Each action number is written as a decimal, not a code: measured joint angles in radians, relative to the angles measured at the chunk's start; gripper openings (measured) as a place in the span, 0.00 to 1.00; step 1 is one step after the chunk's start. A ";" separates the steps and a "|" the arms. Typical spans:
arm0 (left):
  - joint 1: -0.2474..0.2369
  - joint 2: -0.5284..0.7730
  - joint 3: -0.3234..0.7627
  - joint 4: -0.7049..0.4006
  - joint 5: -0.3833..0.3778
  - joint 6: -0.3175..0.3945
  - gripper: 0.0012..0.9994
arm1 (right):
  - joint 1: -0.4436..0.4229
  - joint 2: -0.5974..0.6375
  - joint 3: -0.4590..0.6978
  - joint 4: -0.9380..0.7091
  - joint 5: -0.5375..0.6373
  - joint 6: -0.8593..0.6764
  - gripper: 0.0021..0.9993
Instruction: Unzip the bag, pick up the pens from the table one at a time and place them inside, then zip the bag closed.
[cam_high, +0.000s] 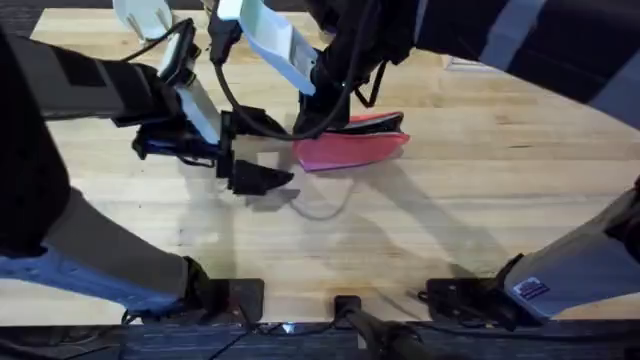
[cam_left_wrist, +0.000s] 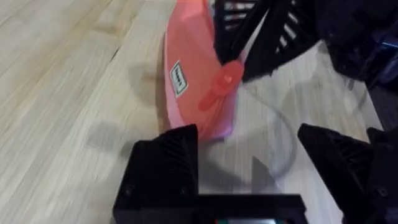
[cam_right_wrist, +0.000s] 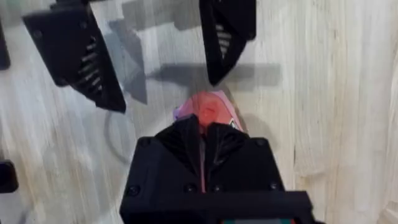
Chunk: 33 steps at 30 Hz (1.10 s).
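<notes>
Two pincers at bag (cam_high: 350, 145) | right pincer (cam_right_wrist: 204, 134) clamped on bag end | left pincer (cam_left_wrist: 249, 155) apart beside it | risk: fabric slips free, bag drags across bench (cam_high: 480, 200)

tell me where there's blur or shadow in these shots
Overhead: both arms rise close under the camera, dark and soft-edged, and cast grey shadows on the table beside the bag. Left wrist: the left gripper fingers are blurred, the bag's label sharper. Right wrist: finger shadows stripe the wood.
</notes>
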 joint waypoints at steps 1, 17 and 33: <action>-0.013 0.004 0.000 0.009 0.011 0.000 1.00 | 0.000 0.000 0.000 0.000 0.000 0.000 0.03; -0.098 0.007 0.000 0.160 0.043 -0.086 0.37 | 0.000 0.000 0.000 -0.010 -0.005 0.000 0.03; -0.098 0.007 0.000 0.165 0.044 -0.113 0.04 | -0.009 0.000 0.000 -0.020 -0.017 0.004 0.03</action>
